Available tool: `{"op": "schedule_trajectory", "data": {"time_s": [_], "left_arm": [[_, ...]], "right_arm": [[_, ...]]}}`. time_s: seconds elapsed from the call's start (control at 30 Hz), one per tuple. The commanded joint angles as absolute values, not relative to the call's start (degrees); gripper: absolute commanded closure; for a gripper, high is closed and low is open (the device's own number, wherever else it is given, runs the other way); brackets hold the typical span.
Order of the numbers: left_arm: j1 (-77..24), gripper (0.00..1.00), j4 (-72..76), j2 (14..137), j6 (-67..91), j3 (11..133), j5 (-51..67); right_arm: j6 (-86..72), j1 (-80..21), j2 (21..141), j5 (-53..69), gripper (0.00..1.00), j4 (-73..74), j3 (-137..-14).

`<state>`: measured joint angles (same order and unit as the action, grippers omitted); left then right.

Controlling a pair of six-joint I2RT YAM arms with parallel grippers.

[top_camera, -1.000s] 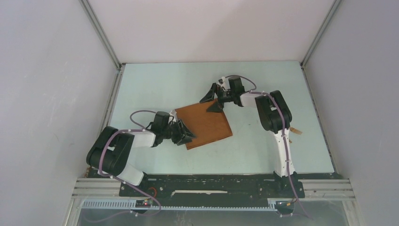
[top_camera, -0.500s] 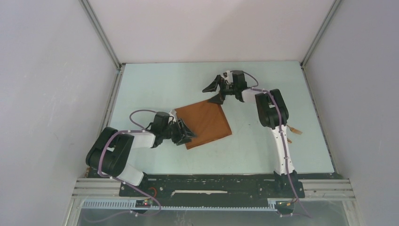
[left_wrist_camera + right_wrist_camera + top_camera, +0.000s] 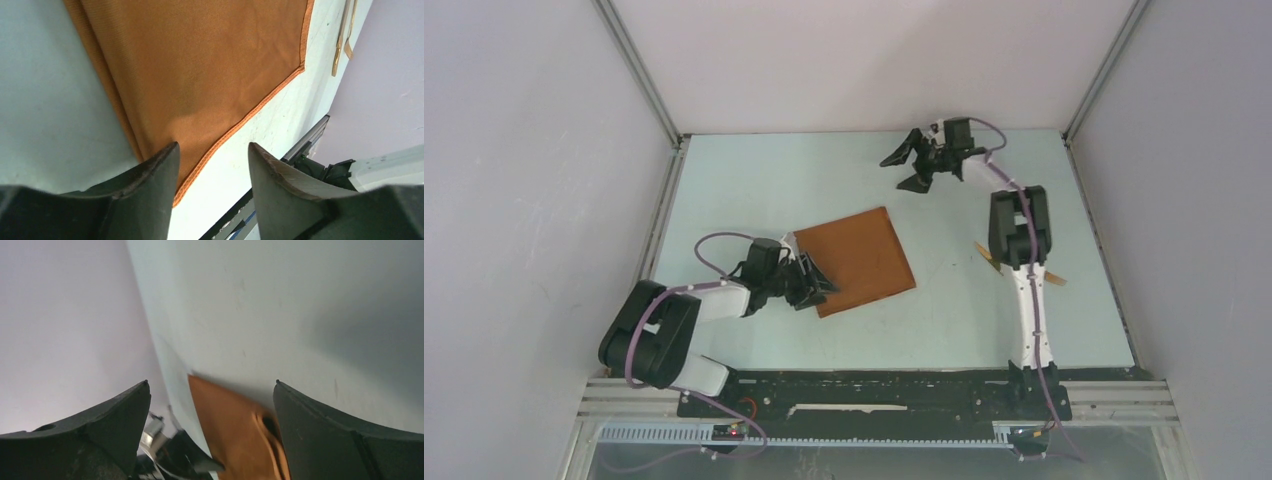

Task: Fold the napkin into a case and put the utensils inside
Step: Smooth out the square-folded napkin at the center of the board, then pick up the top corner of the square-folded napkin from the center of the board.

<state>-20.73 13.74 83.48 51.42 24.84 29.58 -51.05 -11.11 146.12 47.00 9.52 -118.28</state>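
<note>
The rust-orange napkin lies flat on the table as a folded rectangle, and it fills the upper part of the left wrist view. My left gripper is low at its near-left corner and open. One finger sits over the hemmed edge, with bare table between the jaws. My right gripper hovers open near the back of the table, well clear of the cloth, which shows between its fingers far below. The golden utensils lie by the right arm, partly hidden by it, and appear thin in the left wrist view.
The pale table is enclosed by grey walls on the left, back and right. A black rail with both arm bases runs along the near edge. The right arm's upright link stands just right of the napkin.
My right gripper has lifted off the napkin's far corner and swung away to the back right. The utensil beside the right arm is still partly hidden. My left gripper opened a little wider in place.
</note>
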Motion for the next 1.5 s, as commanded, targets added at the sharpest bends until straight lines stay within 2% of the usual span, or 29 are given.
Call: {"op": "schedule_trajectory", "data": {"time_s": [0.0,0.03,0.17,0.23,0.3,0.37,0.6,0.8,1.13,1.3,1.47], "left_arm": [[-20.37,0.36,6.51,77.24,47.61,28.62,28.81],[-20.39,0.32,5.15,75.24,47.23,30.02,29.14],[-20.57,0.30,-1.31,69.35,45.81,34.85,30.07],[-20.57,0.28,-5.32,66.37,44.37,36.80,28.80],[-20.53,0.17,-10.96,64.27,42.33,38.59,25.84],[-20.11,0.06,-13.42,63.63,40.89,39.17,24.31],[-19.78,0.06,-12.88,64.94,40.76,35.59,24.13],[-19.78,0.07,-10.28,65.85,41.86,33.09,24.10],[-19.84,0.08,-8.57,66.68,42.76,31.50,24.97],[-19.78,0.08,-8.08,67.09,42.89,30.95,25.20],[-19.80,0.08,-7.56,67.39,43.11,30.85,25.69]], "right_arm": [[-29.84,-11.13,123.47,36.81,0.00,36.11,-110.39],[-27.77,-11.28,119.53,35.06,0.00,37.54,-104.73],[-23.86,-12.77,105.42,31.00,0.06,36.22,-79.45],[-23.81,-13.59,101.90,32.03,0.16,35.71,-71.64],[-24.26,-14.70,100.23,33.39,0.28,34.34,-66.42],[-24.41,-15.17,99.18,33.98,0.35,32.14,-62.64],[-25.01,-15.47,100.33,37.56,0.51,26.50,-58.37],[-25.83,-15.64,101.25,38.28,0.51,24.36,-57.95],[-27.12,-15.29,105.75,40.96,0.59,20.77,-58.00],[-26.72,-15.13,105.10,40.13,0.54,21.67,-57.95],[-26.14,-14.94,103.94,39.12,0.53,22.87,-57.95]]}}
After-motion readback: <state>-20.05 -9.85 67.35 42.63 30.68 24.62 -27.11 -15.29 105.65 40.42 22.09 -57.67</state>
